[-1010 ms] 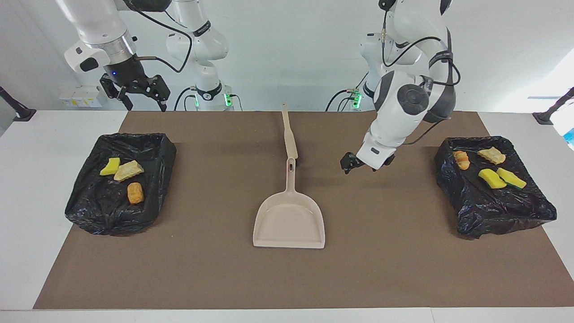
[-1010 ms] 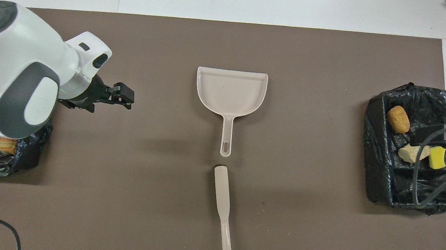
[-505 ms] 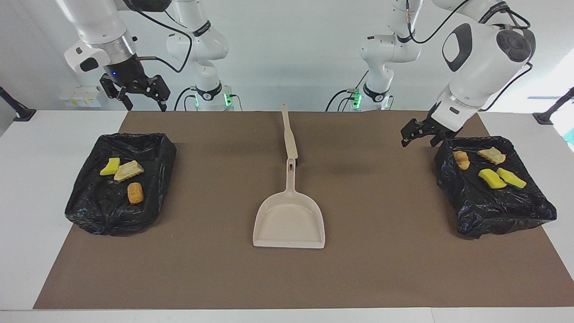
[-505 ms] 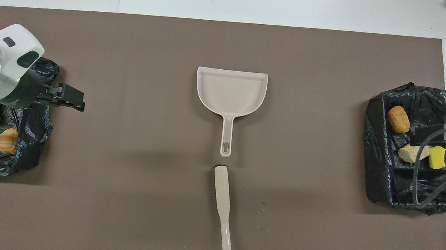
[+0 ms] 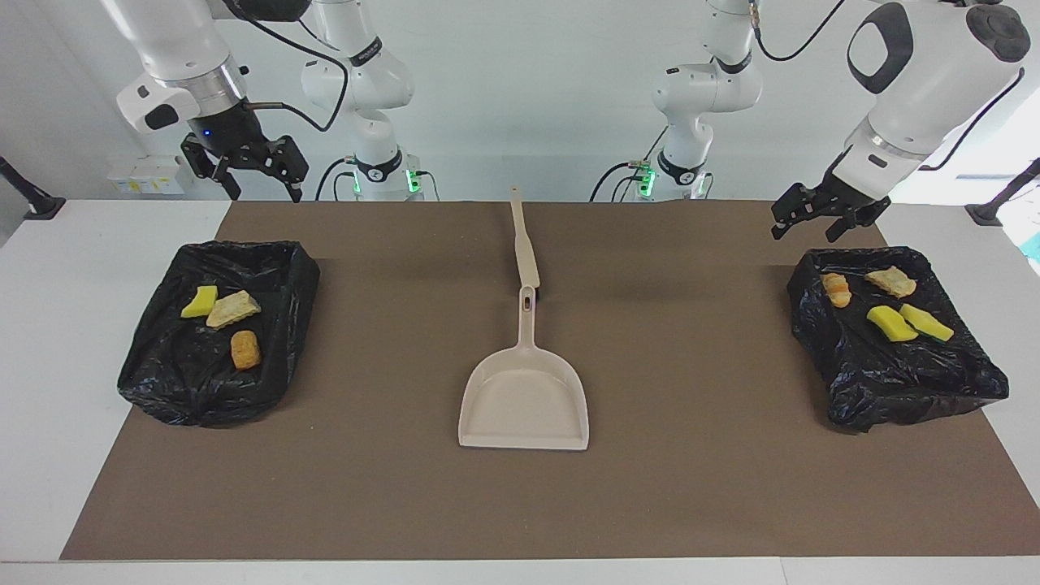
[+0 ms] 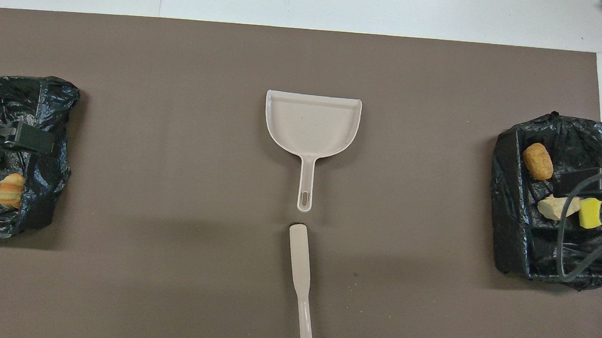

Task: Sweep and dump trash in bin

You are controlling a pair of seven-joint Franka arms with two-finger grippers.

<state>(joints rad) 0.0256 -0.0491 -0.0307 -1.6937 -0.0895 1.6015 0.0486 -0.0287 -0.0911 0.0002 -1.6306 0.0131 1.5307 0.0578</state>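
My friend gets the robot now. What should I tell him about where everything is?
Left gripper: open, empty, up high by its bin.
Right gripper: open, empty, waiting above its own corner of the table.
Trash: four scraps in the bin at the left arm's end, three scraps in the bin at the right arm's end.
Dustpan and brush lie on the mat mid-table; dustpan empty.
Done: no scraps on the mat.
Left: nothing visible to sweep.

White table (image 5: 49, 341) under a brown mat (image 5: 699, 487). Plain white wall (image 5: 520, 89) above. 2 black stands (image 5: 32, 203) at the table's corners. Even, bright light.
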